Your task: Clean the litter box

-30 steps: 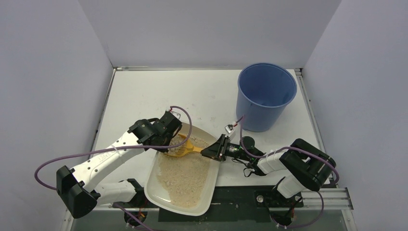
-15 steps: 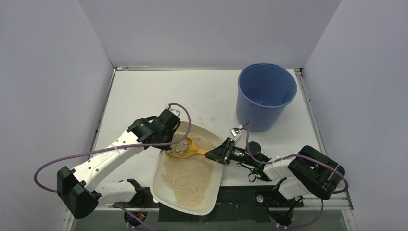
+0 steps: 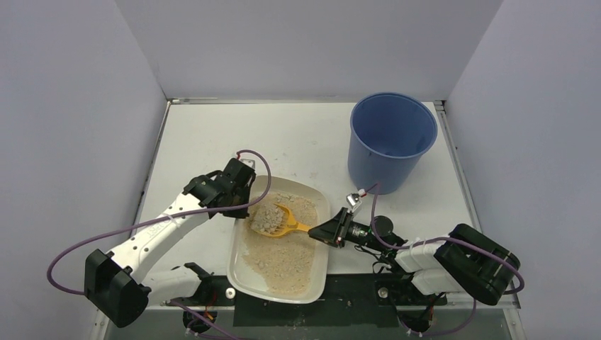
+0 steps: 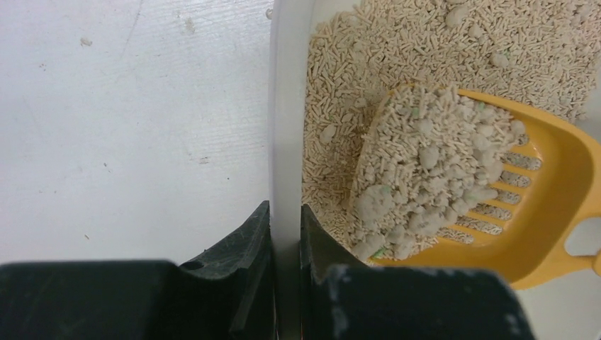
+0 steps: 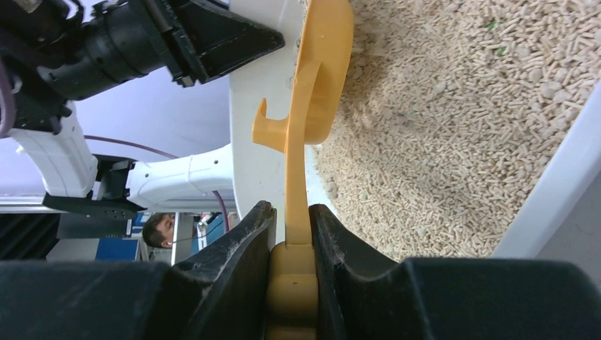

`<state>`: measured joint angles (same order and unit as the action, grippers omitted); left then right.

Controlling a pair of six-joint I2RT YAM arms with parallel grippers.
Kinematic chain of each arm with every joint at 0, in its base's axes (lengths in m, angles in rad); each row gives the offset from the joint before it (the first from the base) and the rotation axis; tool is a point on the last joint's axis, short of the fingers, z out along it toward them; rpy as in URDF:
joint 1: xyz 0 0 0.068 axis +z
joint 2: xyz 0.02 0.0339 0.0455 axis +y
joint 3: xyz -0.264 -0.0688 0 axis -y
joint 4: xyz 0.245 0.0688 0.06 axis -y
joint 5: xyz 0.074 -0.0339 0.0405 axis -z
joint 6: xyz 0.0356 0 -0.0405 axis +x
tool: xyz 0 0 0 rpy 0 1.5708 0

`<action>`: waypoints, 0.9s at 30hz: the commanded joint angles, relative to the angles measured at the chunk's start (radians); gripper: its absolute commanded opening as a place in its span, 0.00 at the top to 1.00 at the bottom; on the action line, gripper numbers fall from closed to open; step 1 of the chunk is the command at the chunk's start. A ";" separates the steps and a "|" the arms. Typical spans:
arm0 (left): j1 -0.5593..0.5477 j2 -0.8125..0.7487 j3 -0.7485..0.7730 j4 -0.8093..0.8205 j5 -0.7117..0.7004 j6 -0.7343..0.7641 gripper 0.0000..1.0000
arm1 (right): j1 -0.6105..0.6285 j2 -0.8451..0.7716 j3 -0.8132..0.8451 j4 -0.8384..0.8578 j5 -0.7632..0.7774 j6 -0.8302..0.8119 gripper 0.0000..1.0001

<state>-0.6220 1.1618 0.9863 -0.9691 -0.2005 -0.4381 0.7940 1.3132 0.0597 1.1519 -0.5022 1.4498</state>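
Note:
The litter box (image 3: 242, 270), an off-white tray of beige litter, sits at the table's near edge. My left gripper (image 3: 242, 210) is shut on its left rim, which shows between my fingers in the left wrist view (image 4: 285, 227). My right gripper (image 3: 324, 231) is shut on the handle of the orange slotted scoop (image 3: 283, 220). The scoop holds a heap of clumps and pellets (image 4: 425, 170) just above the litter. The handle runs up from my jaws in the right wrist view (image 5: 298, 177). The blue bucket (image 3: 390, 142) stands at the back right.
Side walls enclose the table on the left, back and right. A few litter crumbs (image 3: 301, 175) lie on the table behind the tray. The left arm's purple cable (image 3: 142, 227) loops over the table's left side.
The tray's far end swung toward the left and the tray now lies straighter. The scoop came up loaded with clumps, and my right gripper drew back toward the right.

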 commanded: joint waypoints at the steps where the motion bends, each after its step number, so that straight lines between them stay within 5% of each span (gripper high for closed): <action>1: 0.020 -0.049 -0.014 0.161 0.049 -0.054 1.00 | 0.002 -0.070 -0.020 0.129 0.024 0.000 1.00; 7: 0.069 -0.046 -0.057 0.222 0.067 -0.062 1.00 | -0.030 -0.192 -0.051 0.096 0.037 0.002 1.00; 17: 0.134 -0.013 -0.110 0.317 0.145 -0.078 1.00 | -0.151 -0.522 -0.049 -0.226 0.008 -0.029 1.00; 27: 0.148 -0.014 -0.132 0.346 0.168 -0.082 1.00 | -0.146 -0.564 -0.075 -0.150 0.003 0.027 1.00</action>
<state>-0.4866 1.1664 0.8349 -0.7509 -0.0849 -0.4717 0.6220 0.7319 -0.0051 0.9058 -0.4904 1.4635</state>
